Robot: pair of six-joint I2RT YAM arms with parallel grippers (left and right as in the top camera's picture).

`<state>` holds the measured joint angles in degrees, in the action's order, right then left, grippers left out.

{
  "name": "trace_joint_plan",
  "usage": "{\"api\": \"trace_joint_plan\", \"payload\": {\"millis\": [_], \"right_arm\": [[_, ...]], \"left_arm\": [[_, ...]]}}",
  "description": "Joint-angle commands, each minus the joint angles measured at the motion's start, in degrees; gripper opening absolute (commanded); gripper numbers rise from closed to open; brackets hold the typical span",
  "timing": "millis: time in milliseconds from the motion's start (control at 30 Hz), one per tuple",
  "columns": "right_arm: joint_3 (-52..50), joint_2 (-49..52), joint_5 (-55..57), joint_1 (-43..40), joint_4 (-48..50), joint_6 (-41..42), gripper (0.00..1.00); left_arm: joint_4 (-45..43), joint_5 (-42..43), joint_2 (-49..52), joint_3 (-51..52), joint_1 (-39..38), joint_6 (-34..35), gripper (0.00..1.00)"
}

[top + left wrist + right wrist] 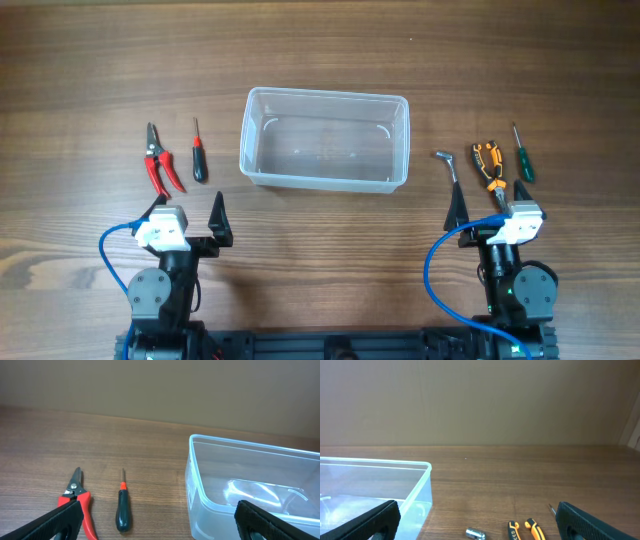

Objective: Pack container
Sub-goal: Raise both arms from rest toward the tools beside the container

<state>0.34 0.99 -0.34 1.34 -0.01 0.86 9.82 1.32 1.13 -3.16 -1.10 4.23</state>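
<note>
The left gripper gapes wide at lower left, the right gripper wide at lower right. The container sits centre frame, with possibly a ratchet beside the pliers.

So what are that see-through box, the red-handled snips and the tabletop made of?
The clear rectangular tub looks like glossy plastic: wood grain shows through its walls. The red-handled snips seem to have grey metal blades and smooth red plastic or rubber grips. The brown table shows wood grain, perhaps laminate.
</note>
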Motion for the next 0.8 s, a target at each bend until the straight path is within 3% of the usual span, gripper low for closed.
{"api": "trace_joint_plan", "payload": {"millis": [0,533,767], "right_arm": [[0.0,4.8,1.2,-0.1,0.5,-11.8,1.0],[0.0,4.8,0.1,-0.1,0.6,-12.1,1.0],[0.1,4.8,-16.1,-0.1,5.8,-2.4,1.0]], "left_arm": [[-0.1,-0.3,3.5,0.4,0.4,1.0,1.0],[-0.1,-0.3,3.5,0.4,0.4,0.9,1.0],[-1.3,0.2,3.5,0.4,0.4,0.4,1.0]]}}
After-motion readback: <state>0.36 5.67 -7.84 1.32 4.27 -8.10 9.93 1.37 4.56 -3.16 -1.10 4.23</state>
